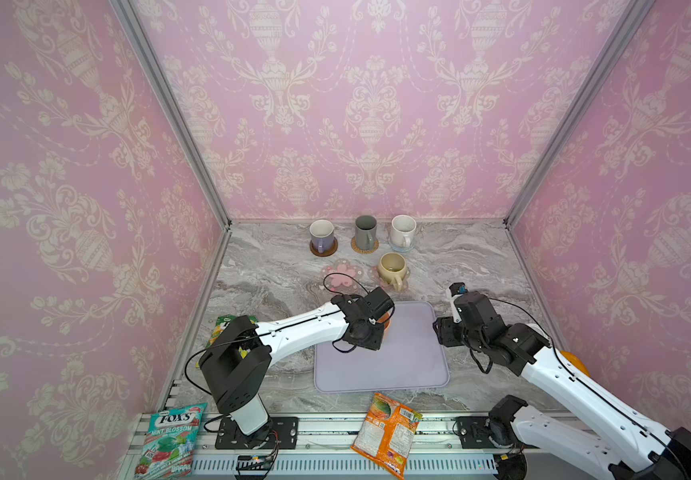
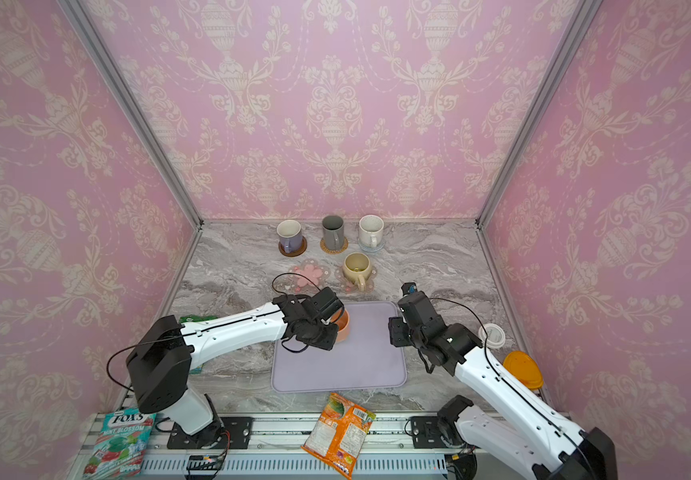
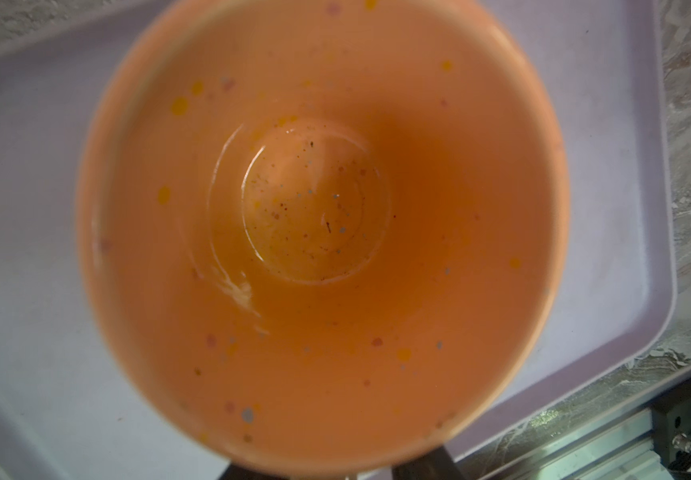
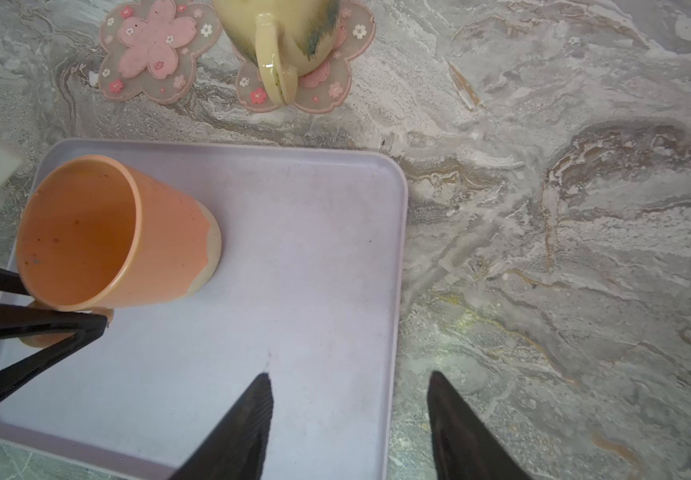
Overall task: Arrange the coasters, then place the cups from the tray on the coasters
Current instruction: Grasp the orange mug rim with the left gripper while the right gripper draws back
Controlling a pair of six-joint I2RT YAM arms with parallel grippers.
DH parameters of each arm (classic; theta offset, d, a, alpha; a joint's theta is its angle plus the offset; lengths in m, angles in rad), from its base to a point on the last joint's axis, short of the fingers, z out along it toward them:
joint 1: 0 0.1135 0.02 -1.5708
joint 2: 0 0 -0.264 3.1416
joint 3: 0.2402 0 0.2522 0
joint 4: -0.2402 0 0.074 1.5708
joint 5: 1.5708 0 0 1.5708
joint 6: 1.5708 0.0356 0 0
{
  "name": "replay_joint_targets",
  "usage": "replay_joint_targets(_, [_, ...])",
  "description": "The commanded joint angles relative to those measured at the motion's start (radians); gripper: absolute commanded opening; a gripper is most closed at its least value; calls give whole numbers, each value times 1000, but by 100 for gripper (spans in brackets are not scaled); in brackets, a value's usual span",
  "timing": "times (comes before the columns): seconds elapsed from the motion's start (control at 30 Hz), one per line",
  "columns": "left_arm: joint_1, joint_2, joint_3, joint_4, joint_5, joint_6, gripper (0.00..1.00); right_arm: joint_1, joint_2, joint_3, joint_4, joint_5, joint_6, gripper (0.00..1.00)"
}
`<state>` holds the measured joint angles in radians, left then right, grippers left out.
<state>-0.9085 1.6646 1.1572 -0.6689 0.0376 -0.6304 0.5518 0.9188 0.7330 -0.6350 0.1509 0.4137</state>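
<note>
The peach-orange cup (image 4: 115, 232) stands in the far half of the lavender tray (image 1: 397, 365). My left gripper (image 4: 86, 309) is closing on its handle, and the cup's inside fills the left wrist view (image 3: 314, 199). My right gripper (image 4: 350, 376) hangs open and empty over the tray's right edge. At the back, the lavender cup (image 1: 321, 235) sits on the brown coaster (image 1: 323, 248), the dark grey cup (image 1: 365, 230) on the rattan coaster, and the white cup (image 1: 402, 230) on the pale blue one. The beige cup (image 1: 392, 268) sits on a pink-flower coaster. The second flower coaster (image 1: 343, 273) is bare.
A mint sweets bag (image 1: 169, 440) and an orange snack packet (image 1: 385, 436) lie on the front rail. A green packet (image 1: 223, 328) lies under the left arm. A white-lidded paper cup (image 2: 492, 334) and an orange-lidded container (image 2: 522, 370) stand by the right wall.
</note>
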Motion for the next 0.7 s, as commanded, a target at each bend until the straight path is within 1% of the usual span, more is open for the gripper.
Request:
replay_joint_targets(0.0, [-3,15,-21,9,-58,-22,34,-7,9,-9,15,-23,-16,61])
replay_joint_targets(0.3, [-3,-1,-25,-17,-119,23,12,-12,17,-6,20,-31,-13,61])
replay_joint_targets(0.47, [-1,-18,-21,-54,-164,53,6,-15,22,-2,21,-31,-18,61])
replay_joint_targets(0.67, [2,-50,-9,-134,-229,126,0,-22,39,4,27,-38,-25,61])
